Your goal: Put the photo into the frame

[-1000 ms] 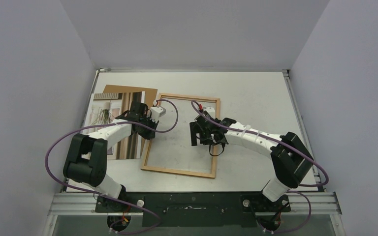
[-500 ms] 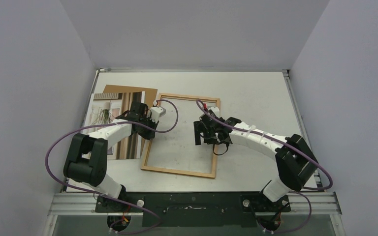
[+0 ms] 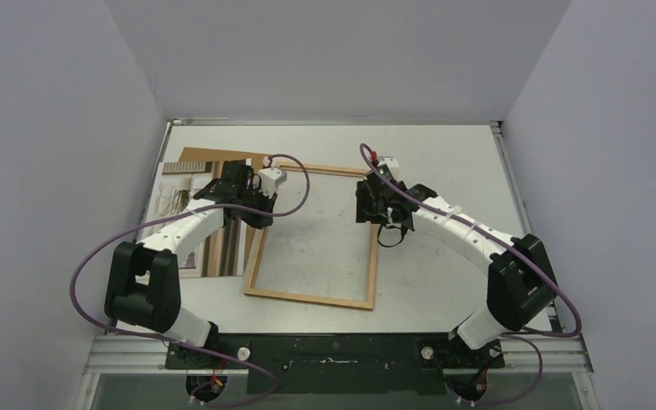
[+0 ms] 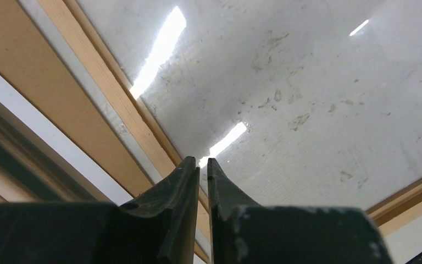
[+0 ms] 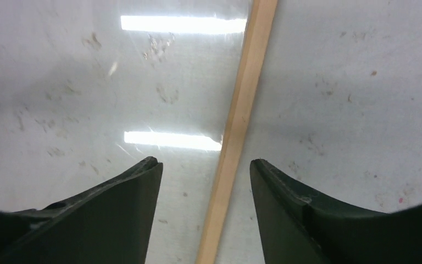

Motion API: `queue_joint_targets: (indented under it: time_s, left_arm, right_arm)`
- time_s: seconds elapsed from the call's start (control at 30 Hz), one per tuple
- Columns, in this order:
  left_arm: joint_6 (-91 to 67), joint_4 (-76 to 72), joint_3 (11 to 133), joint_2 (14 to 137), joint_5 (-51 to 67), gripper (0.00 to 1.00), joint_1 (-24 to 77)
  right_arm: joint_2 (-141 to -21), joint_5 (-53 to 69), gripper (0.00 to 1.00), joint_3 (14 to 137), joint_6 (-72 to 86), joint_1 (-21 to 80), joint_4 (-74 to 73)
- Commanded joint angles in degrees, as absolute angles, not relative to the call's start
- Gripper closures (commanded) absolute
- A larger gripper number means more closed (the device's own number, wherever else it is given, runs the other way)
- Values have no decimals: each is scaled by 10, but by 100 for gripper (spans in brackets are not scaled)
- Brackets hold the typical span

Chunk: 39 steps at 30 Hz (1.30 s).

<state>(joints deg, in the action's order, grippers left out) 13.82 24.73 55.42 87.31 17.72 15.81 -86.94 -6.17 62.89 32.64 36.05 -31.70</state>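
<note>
Right end effector spread wide, straddling the frame's right rail, probably to steady it. Left end effector clenched nearly tight on nothing, over the left rail. Photo lies on the desk just left of the frame, not yet inside.

The frame pairs matt light wood with a glossy pane.

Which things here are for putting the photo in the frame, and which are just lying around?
For the job: striped paper photo with trailing plant stems; large rectangular light-brown wooden frame with clear pane.
Just lying there: plain brown fibreboard sheet.
</note>
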Motion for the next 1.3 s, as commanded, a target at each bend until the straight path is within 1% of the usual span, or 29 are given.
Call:
queue_joint_targets:
  time_s: [0.0,0.07,0.17,0.23,0.3,0.37,0.53,0.67,0.83,1.03,1.27]
  left_arm:
    - [114,266,602,837,199,85,155]
    - [110,267,608,834,196,81,152]
    - [113,270,613,838,187,78,146]
    - [116,265,615,846,186,77,135]
    - [121,263,614,853,189,77,126]
    - [127,261,612,859,189,77,117]
    - [140,255,596,860,195,77,88]
    - [150,259,589,862,196,77,71]
    - [175,260,570,865,187,78,58]
    - [232,296,541,845,189,79,50]
    - [239,301,517,841,182,79,50]
  right_arm:
    - [-921,-126,50,708,299,358,-272]
    - [-950,-138,56,731,290,355,-256]
    - [-994,-166,56,771,280,350,-232]
    - [-1027,-174,54,807,272,340,-215]
    - [-1055,-175,46,840,263,326,-198]
    - [-1086,-169,43,873,257,314,-185]
    - [-1175,-151,43,972,242,291,-181]
    - [-1231,-140,44,1033,234,282,-193]
    - [-1269,-119,47,1067,234,267,-190]
    - [-1295,-101,48,1089,228,257,-192]
    - [-1315,-78,49,1093,229,249,-189]
